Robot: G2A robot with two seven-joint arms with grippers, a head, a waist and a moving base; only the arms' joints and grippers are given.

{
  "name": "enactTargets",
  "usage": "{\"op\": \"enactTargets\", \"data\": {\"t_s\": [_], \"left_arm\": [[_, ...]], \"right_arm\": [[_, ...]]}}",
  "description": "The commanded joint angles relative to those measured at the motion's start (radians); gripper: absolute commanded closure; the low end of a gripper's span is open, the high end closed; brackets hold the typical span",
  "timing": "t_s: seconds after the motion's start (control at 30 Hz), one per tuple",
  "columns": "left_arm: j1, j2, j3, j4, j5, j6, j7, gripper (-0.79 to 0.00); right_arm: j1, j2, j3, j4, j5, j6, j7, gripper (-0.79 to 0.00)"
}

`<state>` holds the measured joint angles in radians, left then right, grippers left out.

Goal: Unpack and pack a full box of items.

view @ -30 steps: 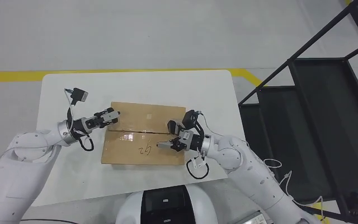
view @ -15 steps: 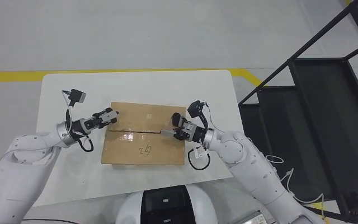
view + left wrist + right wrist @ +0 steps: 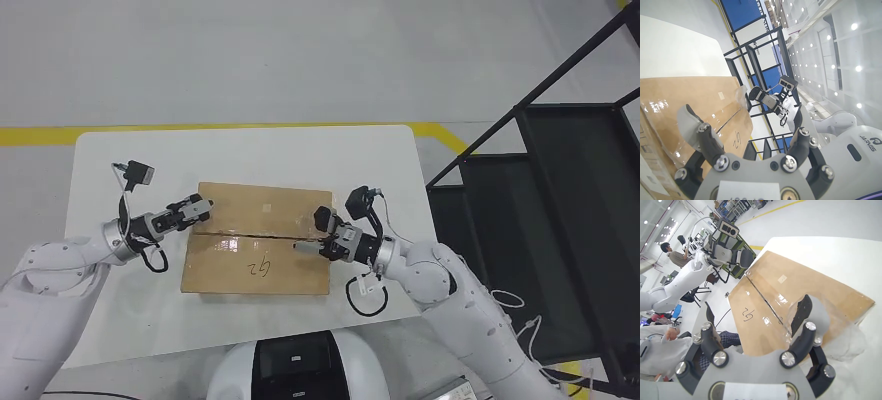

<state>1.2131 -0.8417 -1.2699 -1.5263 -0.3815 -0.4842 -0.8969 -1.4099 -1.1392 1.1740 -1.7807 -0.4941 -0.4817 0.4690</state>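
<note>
At the right gripper [image 3: 757, 311]: stands spread wide, pinches nothing, hangs at the right end of the box [image 3: 255, 270] with one finger over the top, close by the seam [image 3: 245, 235]. Beside that finger: clear tape [image 3: 783, 302] lifted off the cardboard and bunched into a crumpled wad [image 3: 848, 345] at the box's right edge. At the left gripper [image 3: 744, 111]: likewise spread, grips nothing, sits at the box's left edge by the far flap, one finger over the top, the other above the first. As for the box: lies flat in the middle of the white table [image 3: 110, 320], flaps shut, seam running left to right, with a handwritten mark [image 3: 260, 267] on the near flap and a small label [image 3: 268, 208] on the far one
</note>
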Motion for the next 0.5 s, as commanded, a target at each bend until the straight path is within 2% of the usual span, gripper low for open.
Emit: {"op": "enactTargets", "data": {"t_s": [0.0,0.07,0.13,0.23,0.47], "left_arm": [[-0.002,-0.002,0.002,0.003,0.005,-0.002,0.002,-0.785],[-0.003,-0.004,0.001,0.005,0.005,-0.002,0.005,-0.785],[-0.002,-0.004,-0.002,0.006,0.005,-0.005,0.006,-0.785],[0.003,-0.005,-0.011,0.008,0.005,-0.006,0.005,-0.785],[0.015,-0.007,-0.02,0.005,0.018,-0.003,0.008,-0.785]], "right_arm": [[-0.01,0.003,0.014,-0.019,-0.06,0.003,-0.022,-0.785],[-0.021,0.006,0.029,-0.048,-0.15,0.001,-0.068,-0.785],[-0.035,0.012,0.043,-0.094,-0.327,0.017,-0.092,-0.785],[-0.059,0.021,0.051,-0.145,-0.535,0.038,-0.071,-0.785],[-0.07,0.034,0.084,-0.194,-0.679,0.049,0.023,-0.785]]}}
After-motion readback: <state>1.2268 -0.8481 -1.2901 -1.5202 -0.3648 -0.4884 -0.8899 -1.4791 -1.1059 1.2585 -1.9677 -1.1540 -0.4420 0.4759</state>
